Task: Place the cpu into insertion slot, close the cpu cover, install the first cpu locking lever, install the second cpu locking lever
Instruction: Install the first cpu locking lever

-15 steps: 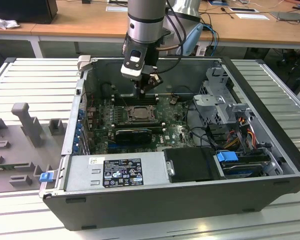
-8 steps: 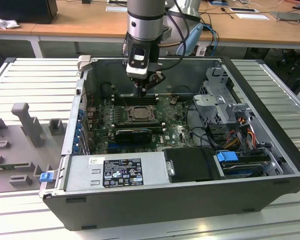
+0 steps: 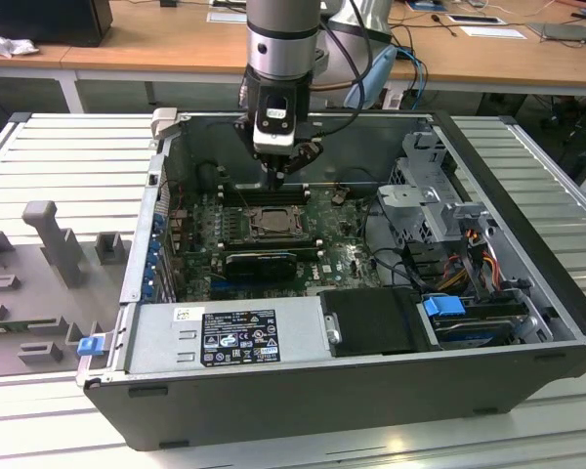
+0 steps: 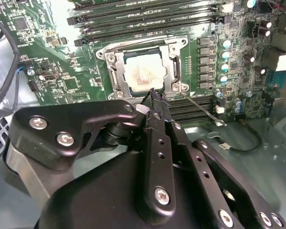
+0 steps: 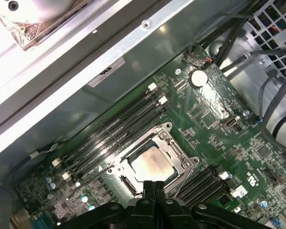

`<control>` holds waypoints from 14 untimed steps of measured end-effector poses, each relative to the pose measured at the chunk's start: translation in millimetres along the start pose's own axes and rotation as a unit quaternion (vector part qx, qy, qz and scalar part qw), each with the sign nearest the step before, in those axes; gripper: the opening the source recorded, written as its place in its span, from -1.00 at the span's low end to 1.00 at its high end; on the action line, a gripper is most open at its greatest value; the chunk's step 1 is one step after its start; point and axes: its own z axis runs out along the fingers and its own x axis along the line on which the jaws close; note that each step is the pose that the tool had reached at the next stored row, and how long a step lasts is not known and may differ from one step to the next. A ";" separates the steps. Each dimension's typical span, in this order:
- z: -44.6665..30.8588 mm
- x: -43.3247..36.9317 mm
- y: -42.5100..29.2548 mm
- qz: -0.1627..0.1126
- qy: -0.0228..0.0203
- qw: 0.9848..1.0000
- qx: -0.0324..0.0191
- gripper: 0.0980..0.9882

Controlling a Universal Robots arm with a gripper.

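Starting from the exterior view's left: a few grey printed fixtures (image 3: 49, 244) sit on the ribbed counter (image 3: 78, 147), just beside the open case (image 3: 303, 410) (it's lying on its side). Inside is the green board (image 3: 337, 256), with the slot (image 3: 252, 223) roughly mid-board, right next to the long black memory slots. The arm (image 3: 281, 39) comes straight down over the slot, jaws hanging just above it. Further right is the drive cage (image 3: 435, 191) with its cable tangle.

The cpu (image 4: 142, 74) is already in the slot. In both wrist views it's a flat pale square, beige-silver, with a smudgy pinkish patch in the middle. The cover (image 4: 174, 67) is down, a silver-grey frame lying flat around it, with the cpu showing through the window. A thin wire lever (image 4: 200, 107) sticks out at an angle from the slot's corner, not tucked along the frame.

The jaws are pinched narrow, tips together right by that corner, with nothing visible between them. I can't tell if they're touching the lever.
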 end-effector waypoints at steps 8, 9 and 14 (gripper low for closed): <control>0.1 0.0 -0.1 -0.094 0.003 0.996 0.002 -0.98; 0.1 0.1 -0.1 -0.106 0.003 0.994 0.002 -0.98; 0.1 5.7 -4.4 -0.115 0.001 0.993 0.000 -0.98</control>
